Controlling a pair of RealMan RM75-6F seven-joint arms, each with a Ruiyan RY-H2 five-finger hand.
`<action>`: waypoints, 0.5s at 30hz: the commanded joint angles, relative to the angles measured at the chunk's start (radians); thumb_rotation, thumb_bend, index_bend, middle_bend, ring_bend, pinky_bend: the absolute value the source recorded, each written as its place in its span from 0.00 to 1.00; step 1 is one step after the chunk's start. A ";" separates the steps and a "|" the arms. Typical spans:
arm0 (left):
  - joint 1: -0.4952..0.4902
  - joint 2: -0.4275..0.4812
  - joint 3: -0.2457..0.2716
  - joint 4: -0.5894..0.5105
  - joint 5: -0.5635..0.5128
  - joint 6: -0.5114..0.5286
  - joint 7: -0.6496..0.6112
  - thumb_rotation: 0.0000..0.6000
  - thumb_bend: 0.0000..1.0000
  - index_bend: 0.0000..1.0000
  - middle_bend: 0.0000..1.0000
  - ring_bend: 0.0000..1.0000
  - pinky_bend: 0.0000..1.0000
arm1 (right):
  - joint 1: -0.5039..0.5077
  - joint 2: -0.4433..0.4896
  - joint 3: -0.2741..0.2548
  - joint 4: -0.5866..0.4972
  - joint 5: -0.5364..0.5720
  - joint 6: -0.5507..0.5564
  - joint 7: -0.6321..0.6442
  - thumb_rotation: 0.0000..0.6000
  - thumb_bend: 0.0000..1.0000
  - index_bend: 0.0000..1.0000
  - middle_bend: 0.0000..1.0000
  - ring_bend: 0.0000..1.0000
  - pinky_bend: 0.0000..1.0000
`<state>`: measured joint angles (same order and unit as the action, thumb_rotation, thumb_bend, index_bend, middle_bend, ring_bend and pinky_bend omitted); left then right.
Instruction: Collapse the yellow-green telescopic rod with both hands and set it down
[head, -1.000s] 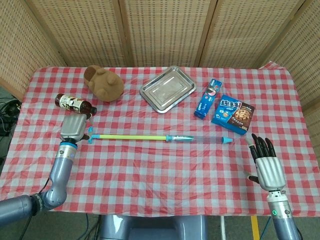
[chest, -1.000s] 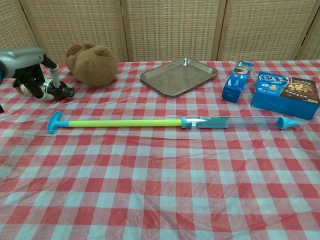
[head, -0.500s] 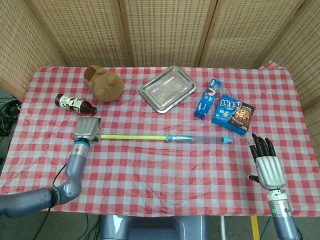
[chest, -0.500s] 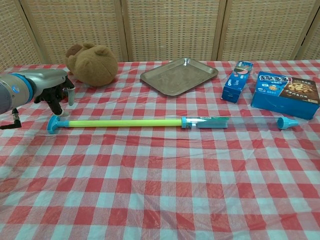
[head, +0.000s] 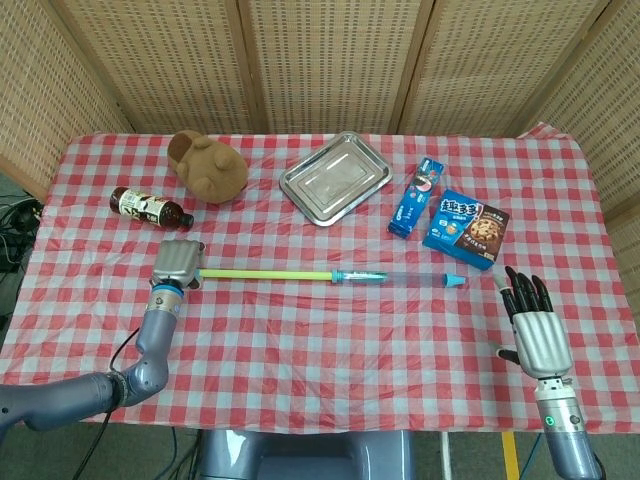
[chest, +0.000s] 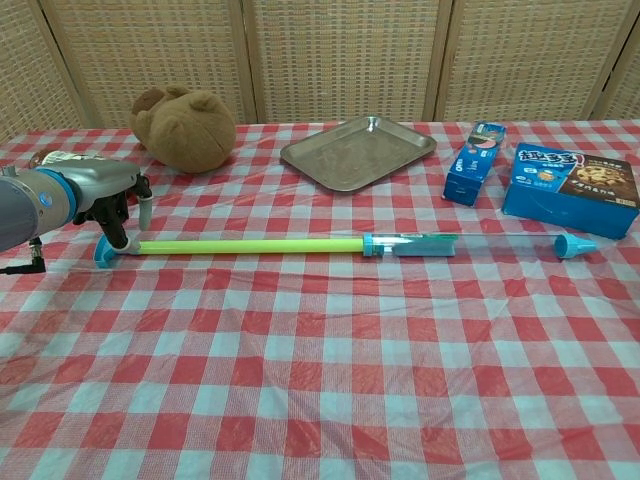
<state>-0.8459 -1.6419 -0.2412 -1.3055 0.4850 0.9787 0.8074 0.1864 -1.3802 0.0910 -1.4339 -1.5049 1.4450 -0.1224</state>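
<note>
Red-and-white checked surface (head: 330, 340) before woven wall panels (head: 320, 60). The left hand (head: 177, 263) rests over the blue end cap of the extended yellow-green telescopic rod (head: 270, 272); grasp indeterminate. The right hand (head: 535, 335), fingers spread and empty, lies well apart.

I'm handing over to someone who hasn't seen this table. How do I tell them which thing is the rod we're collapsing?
Start at the steel tray in the middle of the far side of the checked table, then come toward the robot. The rod is the long thin stick lying crosswise, its left tip under the left hand. Nothing else there is long and thin: yellow-green shaft, clear section, blue ends.
</note>
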 joint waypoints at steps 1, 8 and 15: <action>-0.003 -0.004 0.005 0.009 -0.010 -0.004 0.002 1.00 0.30 0.49 0.89 0.85 0.73 | 0.000 0.000 0.000 0.000 0.000 0.000 0.002 1.00 0.12 0.00 0.00 0.00 0.00; -0.013 -0.015 0.010 0.035 -0.032 -0.010 0.006 1.00 0.30 0.49 0.90 0.85 0.73 | 0.000 0.003 0.001 -0.002 0.001 0.001 0.010 1.00 0.12 0.00 0.00 0.00 0.00; -0.024 -0.027 0.014 0.053 -0.043 -0.010 0.010 1.00 0.30 0.49 0.90 0.85 0.73 | -0.001 0.007 0.000 -0.004 -0.001 0.003 0.019 1.00 0.12 0.00 0.00 0.00 0.00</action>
<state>-0.8693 -1.6680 -0.2283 -1.2537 0.4427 0.9689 0.8168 0.1856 -1.3738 0.0911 -1.4382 -1.5055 1.4479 -0.1034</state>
